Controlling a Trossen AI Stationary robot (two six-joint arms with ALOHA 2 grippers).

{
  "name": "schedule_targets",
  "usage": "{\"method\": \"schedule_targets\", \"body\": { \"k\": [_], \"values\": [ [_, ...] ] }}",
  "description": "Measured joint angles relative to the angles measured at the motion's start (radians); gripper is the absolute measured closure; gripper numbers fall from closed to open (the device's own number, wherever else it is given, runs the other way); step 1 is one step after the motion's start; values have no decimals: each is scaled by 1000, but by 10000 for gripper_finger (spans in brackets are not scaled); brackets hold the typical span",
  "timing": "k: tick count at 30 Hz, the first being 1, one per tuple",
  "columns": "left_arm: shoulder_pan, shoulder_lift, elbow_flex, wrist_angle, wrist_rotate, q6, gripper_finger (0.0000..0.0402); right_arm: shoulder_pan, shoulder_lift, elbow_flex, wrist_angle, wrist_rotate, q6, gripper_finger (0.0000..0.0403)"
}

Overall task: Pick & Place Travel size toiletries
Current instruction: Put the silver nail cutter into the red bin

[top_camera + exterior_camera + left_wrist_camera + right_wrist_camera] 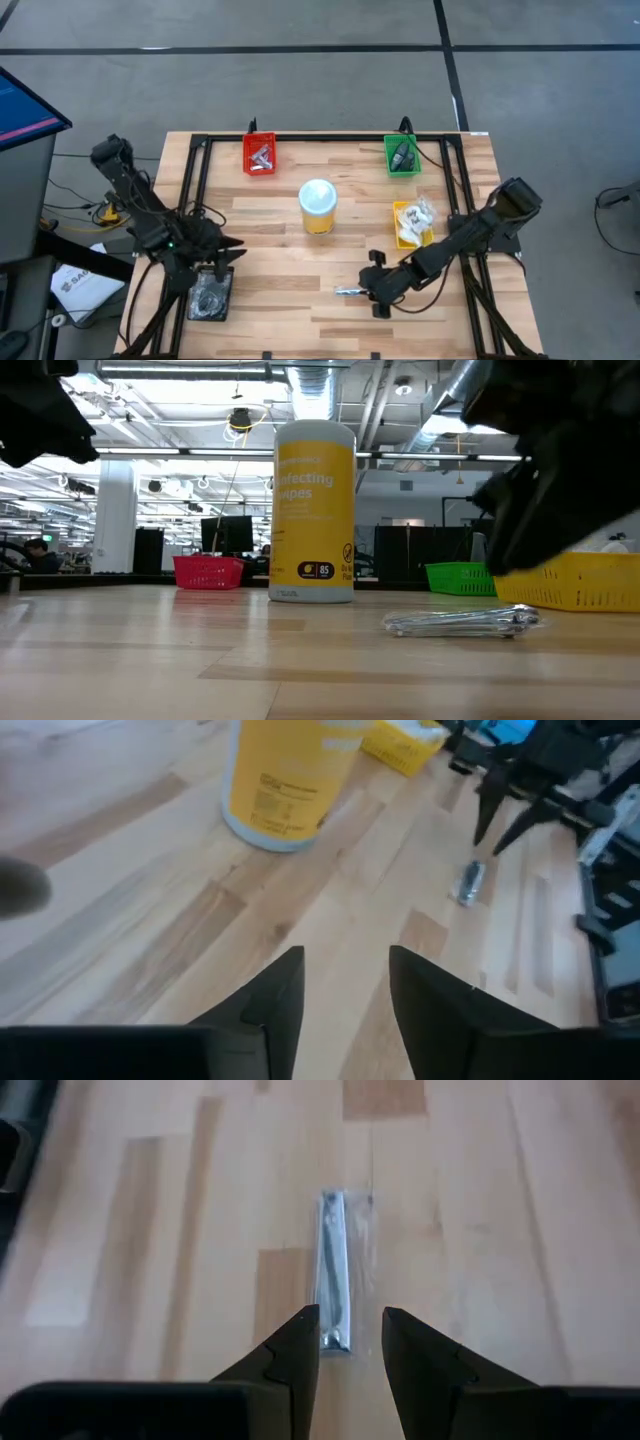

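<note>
The right tool (pixel 348 1342) hangs low over the bench (pixel 290 270) with its two fingers (pixel 292 1348) apart, a narrow gap between them and nothing gripped. Its tips straddle the near end of a silvery packet (pixel 335 1270), which lies flat on the wood and runs lengthwise straight ahead of the gap. That line-up looks deliberate: with the packet along the tool's axis, closing the fingers would pinch its thin sides. In the overhead view the same packet (pixel 350 291) lies just beside the right tool (pixel 376 288), toward the middle of the front edge, well apart from every tray.

The left tool (pixel 345 988) is also open and empty, held above bare wood near the bench's left side, just beside a black tray (pixel 209 296) holding dark bundles in clear wrap. It seems to be waiting there.

Farther out, the yellow tub (pixel 318 207) stands upright at the centre. A yellow tray (pixel 404 228) with white sachets sits to its right, nearest the right arm; a red tray (pixel 259 155) with silvery bits and a green tray (pixel 401 158) with dark bottles sit along the far edge. Like goes with like, so the packet probably belongs in the red tray.
</note>
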Motion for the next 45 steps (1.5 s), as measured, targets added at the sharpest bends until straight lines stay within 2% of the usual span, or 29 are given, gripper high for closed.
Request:
{"method": "schedule_targets", "body": {
  "k": [6,18,24,27,32,39,45],
  "values": [
    [60,38,0,33,0,32,265,2,85,1,67,-3,35,300],
    [134,43,0,178,9,243,270,32,144,2,141,-4,54,300],
    [158,43,0,185,11,266,270,36,157,5,136,13,53,303],
    [163,43,0,188,12,267,270,33,169,6,142,20,69,318],
    [163,55,0,200,17,270,270,32,170,6,141,16,68,359],
    [163,105,0,239,17,275,270,31,146,14,127,-10,20,359],
    [163,138,0,364,16,413,270,-8,95,27,128,-9,-55,359]
  ]
}}
